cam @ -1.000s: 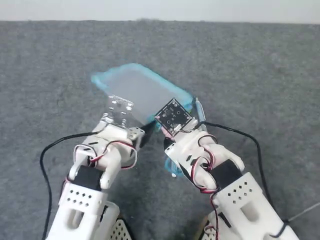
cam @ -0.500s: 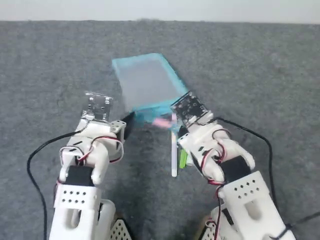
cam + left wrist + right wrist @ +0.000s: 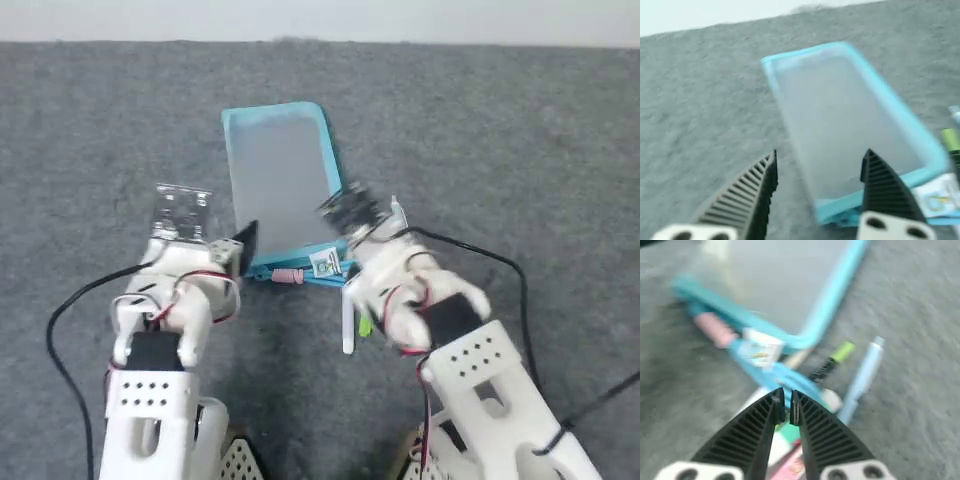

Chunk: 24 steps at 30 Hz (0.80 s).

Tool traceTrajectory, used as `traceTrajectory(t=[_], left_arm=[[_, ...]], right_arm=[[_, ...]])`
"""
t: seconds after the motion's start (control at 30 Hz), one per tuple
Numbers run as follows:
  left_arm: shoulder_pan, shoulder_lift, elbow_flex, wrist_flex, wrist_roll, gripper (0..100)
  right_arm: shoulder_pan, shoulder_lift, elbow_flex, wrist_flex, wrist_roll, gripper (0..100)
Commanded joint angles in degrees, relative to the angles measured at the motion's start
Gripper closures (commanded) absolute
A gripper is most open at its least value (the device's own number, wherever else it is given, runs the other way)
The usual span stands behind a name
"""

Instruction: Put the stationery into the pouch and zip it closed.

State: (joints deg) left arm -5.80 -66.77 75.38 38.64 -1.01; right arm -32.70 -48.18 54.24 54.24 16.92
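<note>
The pouch (image 3: 280, 175) is translucent with a light blue border and lies flat on the grey carpet, its mouth end toward the arms. My left gripper (image 3: 820, 160) is open just short of that end, with the pouch (image 3: 840, 115) ahead of its fingers. My right gripper (image 3: 786, 396) is shut at the pouch's near corner, where a blue tab (image 3: 782, 376) runs into its fingertips. A white label (image 3: 760, 351) and a pink piece (image 3: 715, 330) hang at the mouth. A green-tipped pen (image 3: 832, 360) and a light blue pen (image 3: 862, 375) lie beside it.
A white pen (image 3: 347, 320) and a green item (image 3: 365, 322) lie on the carpet under the right arm (image 3: 410, 300). The left arm (image 3: 175, 300) stands beside the pouch's near left corner. Open carpet (image 3: 520, 130) stretches around the pouch.
The pouch has swung round from a slanted lie to nearly straight, moving with the right gripper. The left gripper has drawn back and leftward off the pouch. Pens have come into sight below it.
</note>
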Motion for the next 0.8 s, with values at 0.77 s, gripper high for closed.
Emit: traceTrajectory(t=[0.77], left_arm=[[-31.2, -1.1, -0.3, -13.0, 10.6, 79]], right_arm=[[-14.1, 42.5, -30.4, 5.1, 3.8, 77.2]])
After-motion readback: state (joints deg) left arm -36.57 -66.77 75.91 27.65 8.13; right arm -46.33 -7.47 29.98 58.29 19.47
